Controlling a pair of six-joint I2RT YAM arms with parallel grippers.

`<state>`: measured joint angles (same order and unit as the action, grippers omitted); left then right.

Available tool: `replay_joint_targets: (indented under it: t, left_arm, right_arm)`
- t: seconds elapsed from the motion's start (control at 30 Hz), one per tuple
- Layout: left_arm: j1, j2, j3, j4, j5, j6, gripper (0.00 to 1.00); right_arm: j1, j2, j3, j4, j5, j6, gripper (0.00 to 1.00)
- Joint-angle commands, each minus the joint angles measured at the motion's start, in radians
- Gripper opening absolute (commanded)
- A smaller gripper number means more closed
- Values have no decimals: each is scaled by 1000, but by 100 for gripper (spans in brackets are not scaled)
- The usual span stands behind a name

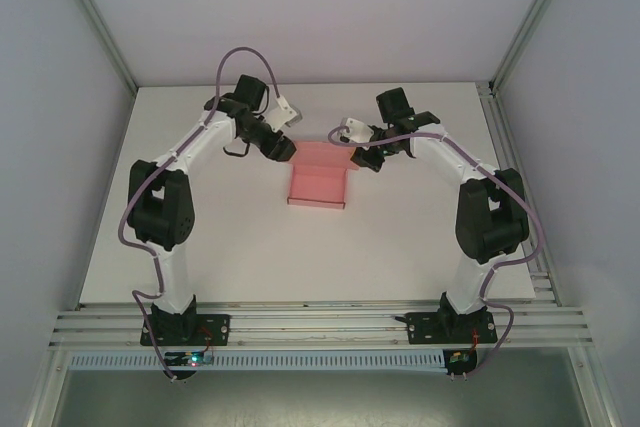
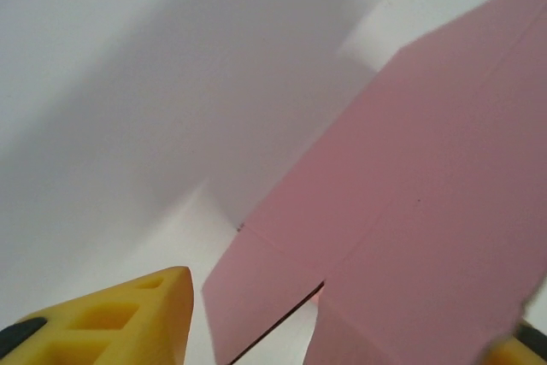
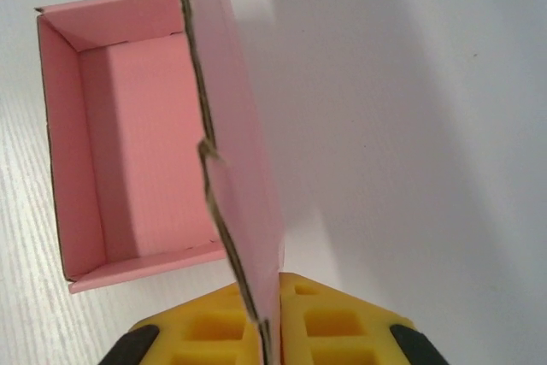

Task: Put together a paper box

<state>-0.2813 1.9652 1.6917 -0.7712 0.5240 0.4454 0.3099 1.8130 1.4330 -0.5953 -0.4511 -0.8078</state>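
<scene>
The pink paper box (image 1: 318, 185) sits mid-table as an open tray with its lid panel raised at the far side. In the right wrist view the tray's inside (image 3: 128, 143) lies to the left and the lid panel (image 3: 244, 168) stands edge-on. My right gripper (image 3: 273, 322) is shut on that panel's edge, at the box's right far corner (image 1: 362, 155). My left gripper (image 1: 286, 147) is at the left far corner. It is open (image 2: 325, 344): one yellow finger (image 2: 128, 322) shows at lower left, and the pink lid and a side flap (image 2: 256, 288) lie ahead between the fingers.
The white table (image 1: 200, 247) is walled by white panels on three sides. An aluminium rail (image 1: 320, 322) runs along the near edge where both arm bases are bolted. Purple cables loop over each arm.
</scene>
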Motion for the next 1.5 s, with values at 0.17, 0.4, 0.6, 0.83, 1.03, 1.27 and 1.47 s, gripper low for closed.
replay_joint_targets:
  t: [0.17, 0.4, 0.6, 0.83, 1.03, 1.27, 1.47]
  left_arm:
    - [-30, -23, -56, -36, -4, -12, 22]
    - [-91, -44, -56, 89, -257, -246, 0]
    - [-145, -46, -51, 276, -276, -638, 0]
    - [-181, -94, -165, 518, -277, -929, 0]
    - [-181, -90, -228, 691, -236, -1112, 6]
    - [-189, -85, -260, 664, -199, -985, 2]
    - [-234, -185, -533, 770, -213, -723, 0]
  right_arm:
    - [-3, -8, 16, 33, 37, 62, 5]
    - [91, -76, -73, 270, 308, 448, 0]
    - [159, -142, -228, 608, 589, 1015, 0]
    - [249, -175, -375, 848, 769, 1312, 0]
    - [289, -159, -461, 960, 752, 1457, 0]
    - [305, -175, -548, 1029, 683, 1265, 1]
    - [303, -211, -749, 1192, 582, 1117, 1]
